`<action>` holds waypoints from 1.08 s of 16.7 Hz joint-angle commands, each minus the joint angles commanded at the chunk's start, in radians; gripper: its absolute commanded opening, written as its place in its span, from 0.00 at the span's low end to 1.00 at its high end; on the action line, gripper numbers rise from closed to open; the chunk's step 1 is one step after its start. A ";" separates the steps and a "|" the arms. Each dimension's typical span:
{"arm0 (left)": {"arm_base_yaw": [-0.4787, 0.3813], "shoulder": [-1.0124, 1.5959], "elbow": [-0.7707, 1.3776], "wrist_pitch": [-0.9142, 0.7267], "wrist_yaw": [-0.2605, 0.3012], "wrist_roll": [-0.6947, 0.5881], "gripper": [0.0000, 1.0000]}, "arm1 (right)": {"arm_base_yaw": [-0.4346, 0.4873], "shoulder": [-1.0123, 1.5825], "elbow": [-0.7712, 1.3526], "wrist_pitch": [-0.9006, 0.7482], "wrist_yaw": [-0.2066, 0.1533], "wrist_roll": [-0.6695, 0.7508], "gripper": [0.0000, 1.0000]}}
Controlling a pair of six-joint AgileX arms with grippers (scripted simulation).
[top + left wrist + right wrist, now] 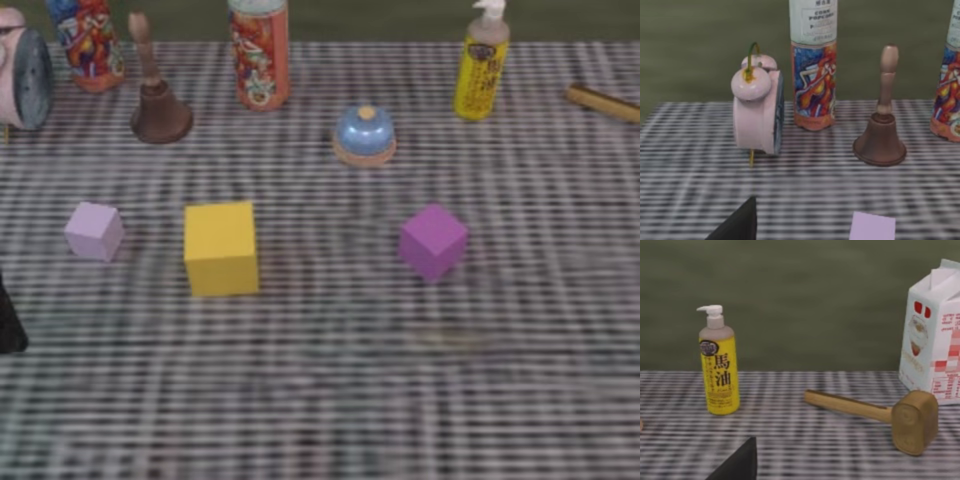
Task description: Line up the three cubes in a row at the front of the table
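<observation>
Checked grey-and-white table [330, 400] fills the top view. Across its middle sit the lilac cube [94, 231] at left, the yellow cube [221, 248] beside it, and the purple cube [433, 241] right of centre, all apart. Only a dark tip of the left arm [9, 322] shows, cut off at the left edge; the right arm is unseen. Whether either gripper is apart or together I cannot tell.

yellow bottle [719, 371]: "馬油"; can [813, 60]: "popcorn"
</observation>
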 joint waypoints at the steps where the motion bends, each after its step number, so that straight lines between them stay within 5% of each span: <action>1: -0.004 0.073 0.069 -0.043 0.001 0.007 1.00 | 0.000 0.000 0.000 0.000 0.000 0.000 1.00; 18: -0.062 1.765 1.397 -0.947 0.001 0.139 1.00 | 0.000 0.000 0.000 0.000 0.000 0.000 1.00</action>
